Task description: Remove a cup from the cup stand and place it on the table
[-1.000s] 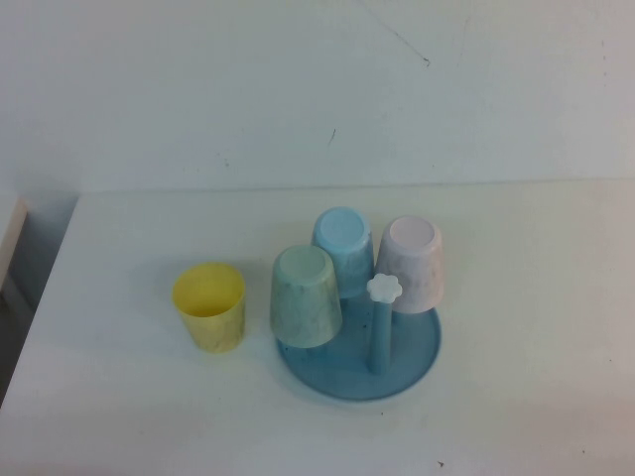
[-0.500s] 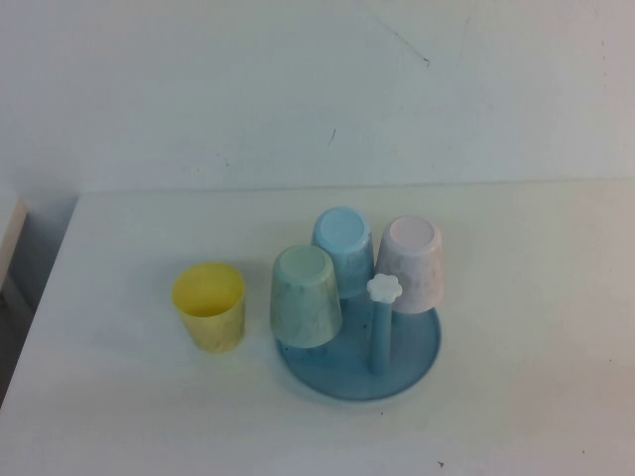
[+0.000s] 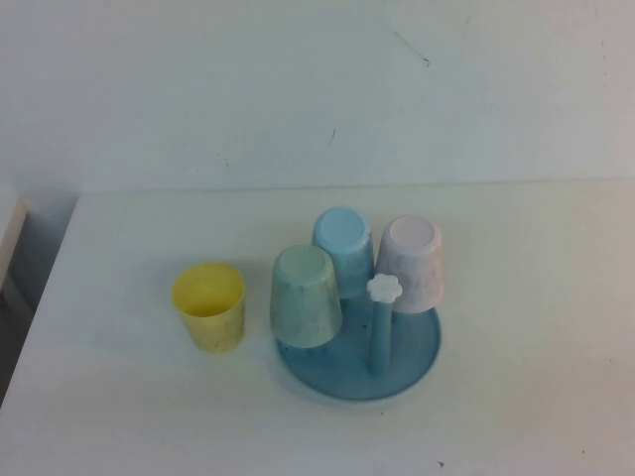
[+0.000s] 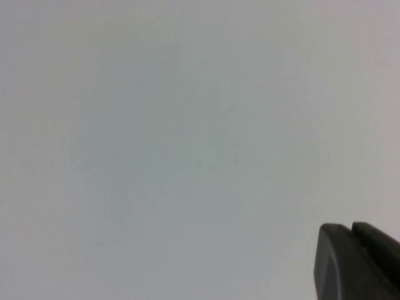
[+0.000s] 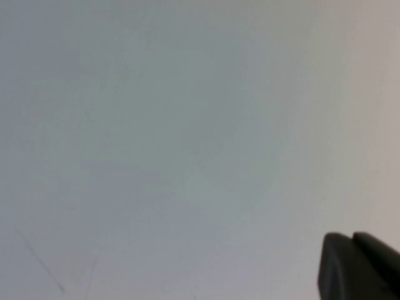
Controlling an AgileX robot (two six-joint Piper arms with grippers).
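**Pink cup sitting on its peg, both pincers out of reach**

The cup [image 3: 413, 263] is sitting upside down on the cup stand [image 3: 417, 352], beside blue [image 3: 343, 248] and mint tumblers [image 3: 305, 296]; a yellow tumbler [image 3: 209, 304] is standing upright on the counter [image 3: 536, 297]. The left pincer [image 4: 356, 262] and right pincer [image 5: 359, 265] are showing only a dark corner against blank white, well apart from the cup; both are fully shut, holding nothing.

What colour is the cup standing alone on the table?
Yellow cup, clearest in the high view; neither gripper is near it.
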